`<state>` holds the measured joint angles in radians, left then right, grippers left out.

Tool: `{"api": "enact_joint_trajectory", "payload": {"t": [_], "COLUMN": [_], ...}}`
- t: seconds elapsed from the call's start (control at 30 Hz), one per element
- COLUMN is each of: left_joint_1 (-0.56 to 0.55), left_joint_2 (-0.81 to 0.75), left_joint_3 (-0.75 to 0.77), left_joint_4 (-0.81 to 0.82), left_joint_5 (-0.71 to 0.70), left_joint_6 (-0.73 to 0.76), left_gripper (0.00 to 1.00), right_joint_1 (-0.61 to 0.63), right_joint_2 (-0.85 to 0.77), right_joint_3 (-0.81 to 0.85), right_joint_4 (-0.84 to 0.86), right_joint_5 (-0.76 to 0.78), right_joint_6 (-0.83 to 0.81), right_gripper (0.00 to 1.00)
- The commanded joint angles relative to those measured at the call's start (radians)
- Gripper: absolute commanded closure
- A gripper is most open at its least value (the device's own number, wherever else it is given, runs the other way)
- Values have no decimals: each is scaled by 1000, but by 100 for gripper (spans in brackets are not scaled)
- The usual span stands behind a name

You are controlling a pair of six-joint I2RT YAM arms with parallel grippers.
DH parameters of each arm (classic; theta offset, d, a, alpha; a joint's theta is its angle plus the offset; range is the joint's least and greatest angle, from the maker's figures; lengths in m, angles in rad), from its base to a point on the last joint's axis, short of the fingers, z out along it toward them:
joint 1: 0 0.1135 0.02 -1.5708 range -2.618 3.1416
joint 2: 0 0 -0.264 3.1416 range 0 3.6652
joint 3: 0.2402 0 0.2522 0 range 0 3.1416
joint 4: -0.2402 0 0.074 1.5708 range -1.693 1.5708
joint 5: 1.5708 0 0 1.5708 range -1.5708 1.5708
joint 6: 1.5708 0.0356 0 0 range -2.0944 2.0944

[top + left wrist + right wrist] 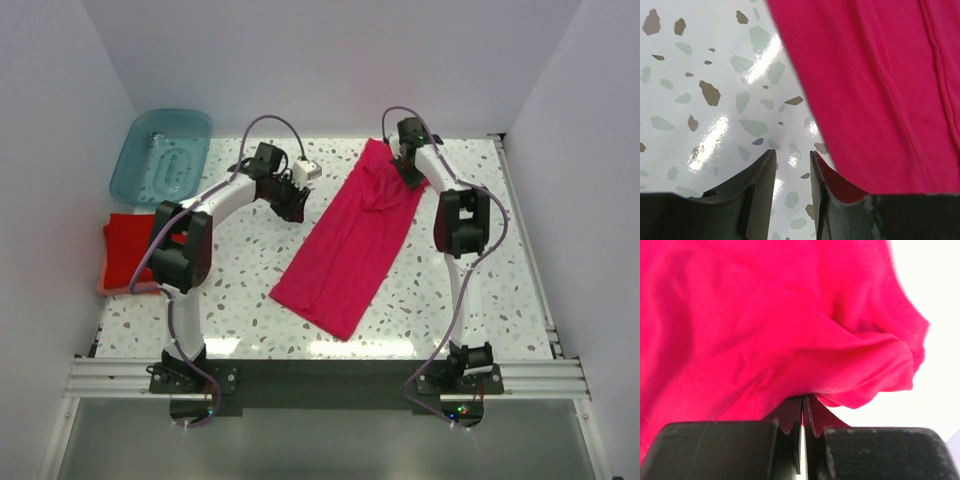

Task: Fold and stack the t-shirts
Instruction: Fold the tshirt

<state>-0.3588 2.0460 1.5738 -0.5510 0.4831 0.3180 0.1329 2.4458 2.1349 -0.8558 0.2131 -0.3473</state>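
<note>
A magenta-pink t-shirt [350, 245] lies folded lengthwise in a long strip, slanting from the far right of the table toward the near middle. My right gripper [408, 172] is shut on its far right edge, and the cloth [790, 330] bunches over the closed jaws. My left gripper [293, 207] is open and empty just left of the shirt, its fingers [765, 175] over bare table beside the shirt's edge [865, 90]. A folded red t-shirt [128, 245] lies on an orange one [125, 288] at the table's left edge.
A translucent teal tub [162, 152] stands at the far left corner. The table [240, 290] is white speckled terrazzo with walls on three sides. A metal rail [320, 378] with the arm bases runs along the near edge.
</note>
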Motion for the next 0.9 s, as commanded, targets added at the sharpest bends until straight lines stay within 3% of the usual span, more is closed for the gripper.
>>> {"api": "enact_joint_trajectory", "payload": {"t": [0.0,0.13,0.23,0.33,0.47,0.57,0.7,0.8,0.87], "left_joint_1": [-9,-8,-12,-26,-68,-111,-175,-215,-230], "left_joint_2": [-99,-138,-147,-136,-93,-63,-29,-6,6], "left_joint_3": [-84,-132,-144,-135,-94,-81,-93,-124,-144], "left_joint_4": [20,39,63,80,30,23,45,43,33], "left_joint_5": [2,0,6,18,34,-21,-93,-135,-149], "left_joint_6": [39,46,35,47,159,223,321,398,420], "left_gripper": [62,62,61,61,65,67,69,80,82], "right_joint_1": [56,94,108,108,103,105,105,103,105], "right_joint_2": [126,144,107,78,-39,-128,-186,-225,-252], "right_joint_3": [210,232,188,218,101,39,40,28,2], "right_joint_4": [153,378,512,525,555,531,372,263,219], "right_joint_5": [55,43,31,51,46,9,-43,-72,-95], "right_joint_6": [-73,-134,-159,-144,-131,-108,-47,-9,2], "right_gripper": [100,93,79,74,72,71,70,69,70]}}
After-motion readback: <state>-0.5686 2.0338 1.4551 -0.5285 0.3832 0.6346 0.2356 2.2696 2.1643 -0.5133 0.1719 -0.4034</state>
